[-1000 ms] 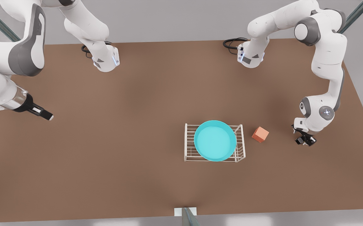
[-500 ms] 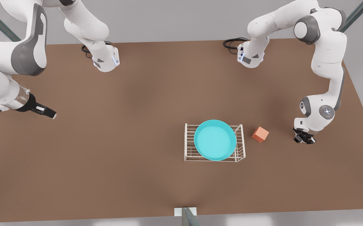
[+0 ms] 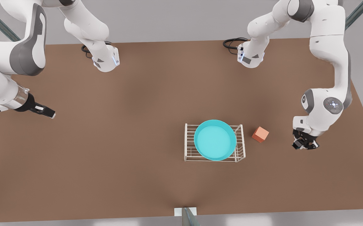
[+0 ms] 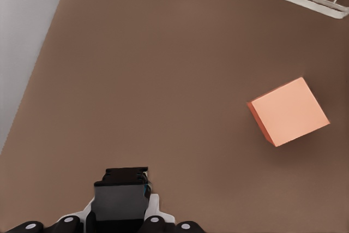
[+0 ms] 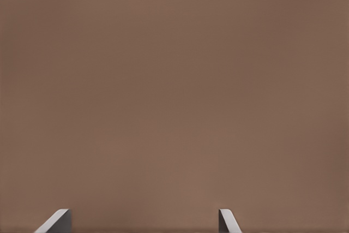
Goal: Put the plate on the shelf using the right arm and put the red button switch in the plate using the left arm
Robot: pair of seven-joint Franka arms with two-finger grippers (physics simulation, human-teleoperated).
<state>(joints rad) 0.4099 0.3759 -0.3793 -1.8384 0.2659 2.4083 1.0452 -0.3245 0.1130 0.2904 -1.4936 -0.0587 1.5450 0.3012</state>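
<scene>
Hiding its grip, left end effector point(image 3: 305, 144) hovers beside orange cube point(image 3: 260, 134).

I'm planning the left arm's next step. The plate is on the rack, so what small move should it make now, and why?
Probably carry the left gripper toward the plate, passing above the orange cube lying between them. The plate already sits on the shelf; the right gripper waits, open.

teal plate point(image 3: 215, 140) with a paler cyan centre, on a white wire shelf point(image 3: 189, 142). orange cube point(image 3: 260, 134) at its 3 o'clock. plain brown table point(image 3: 137, 125). white arms, grey joints, seemingly black grippers.
</scene>
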